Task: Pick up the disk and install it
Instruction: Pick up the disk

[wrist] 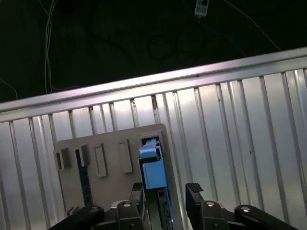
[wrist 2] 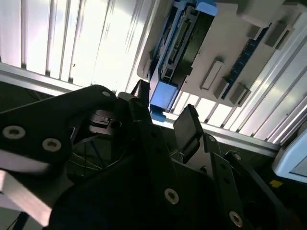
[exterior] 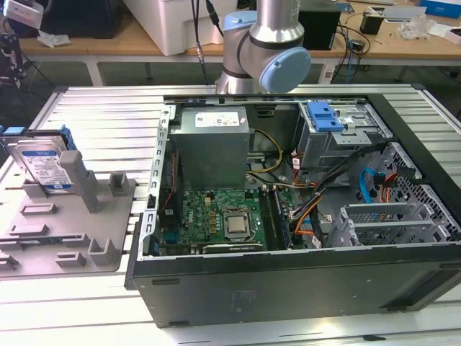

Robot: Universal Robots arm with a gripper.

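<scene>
Second wrist view looks straight past the tool [wrist 2: 164,103]. Its two dark fingers [wrist 2: 189,125] are spread, with nothing gripped between them. Through the gap I can see the blue-framed end of the disk [wrist 2: 180,43] further off, so the tool is released and apart from it, hovering above. The first wrist view agrees: the tool [wrist: 165,188] lines up roughly over the blue end of the disk [wrist: 152,165], with a finger to either side of its line.

The disk [exterior: 39,166] stands on edge in a grey fixture [exterior: 72,231] at the exterior view's left, propped against an upright post and leaning a little. The fixture rests on the ribbed metal table [exterior: 94,108], right beside the open computer case [exterior: 274,288], whose drive cage [exterior: 338,133] lies toward the exterior view's right. The arm [exterior: 263,50] rises behind the case.

As I judge it, the step in hand is the pick, and it has not closed yet. To do it well, the fingers should straddle the thin edge squarely, matched to the disk's lean, and bear on the flat faces rather than the blue frame. The drop should be straight, so the post isn't clipped and the disk isn't nudged out of its slot.
</scene>
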